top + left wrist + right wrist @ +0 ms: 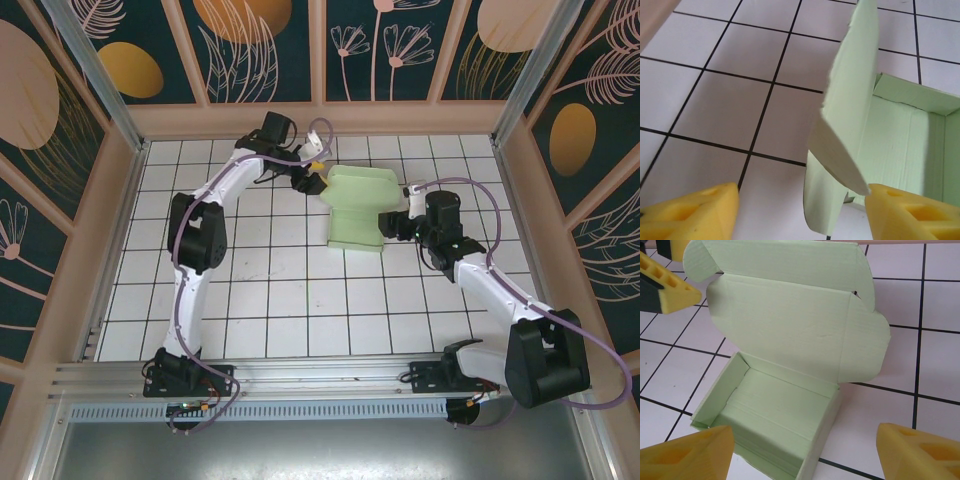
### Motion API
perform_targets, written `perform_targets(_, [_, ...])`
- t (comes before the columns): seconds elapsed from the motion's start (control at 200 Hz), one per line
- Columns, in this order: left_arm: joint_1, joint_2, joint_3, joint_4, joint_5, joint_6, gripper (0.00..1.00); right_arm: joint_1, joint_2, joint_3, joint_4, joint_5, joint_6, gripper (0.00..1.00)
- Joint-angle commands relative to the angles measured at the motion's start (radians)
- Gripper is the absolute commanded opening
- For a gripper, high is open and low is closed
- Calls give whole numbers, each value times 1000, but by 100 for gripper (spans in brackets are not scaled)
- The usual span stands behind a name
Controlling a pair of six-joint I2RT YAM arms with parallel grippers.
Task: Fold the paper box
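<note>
The paper box is pale mint-green card, standing on the white tiles at the back middle. Its tray is formed, and its lid stands up with rounded side flaps. My left gripper is at the box's left back corner. In the left wrist view it is open, with a lid flap hanging between the yellow fingers and its tip by the right one. My right gripper is at the box's right side. It is open, straddling the tray's near corner.
The floor is white tile with black grid lines. Wooden-framed patterned walls close in the left, back and right sides. An aluminium rail runs along the near edge by the arm bases. The left gripper's yellow fingers show beyond the lid.
</note>
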Motion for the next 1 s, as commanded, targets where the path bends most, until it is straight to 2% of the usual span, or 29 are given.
perform_targets(0.0, [-11,27,36,-36,41,27,56,-7,-21,-10,22,10,11,75])
perform_targets(0.17, [-14,27,40,-42,55,30,36,-8,-21,-14,22,13,12,75])
perform_targets(0.556, [-13,21,33,-57,46,41,0,-8,-35,-8,19,17,11,75])
perform_targets(0.831, [-14,-32,-23,-51,33,50,0,-41,-53,-2,16,17,-1,75])
perform_targets(0.996, [-14,-77,-68,-52,46,48,0,-87,-67,5,31,-1,-69,76])
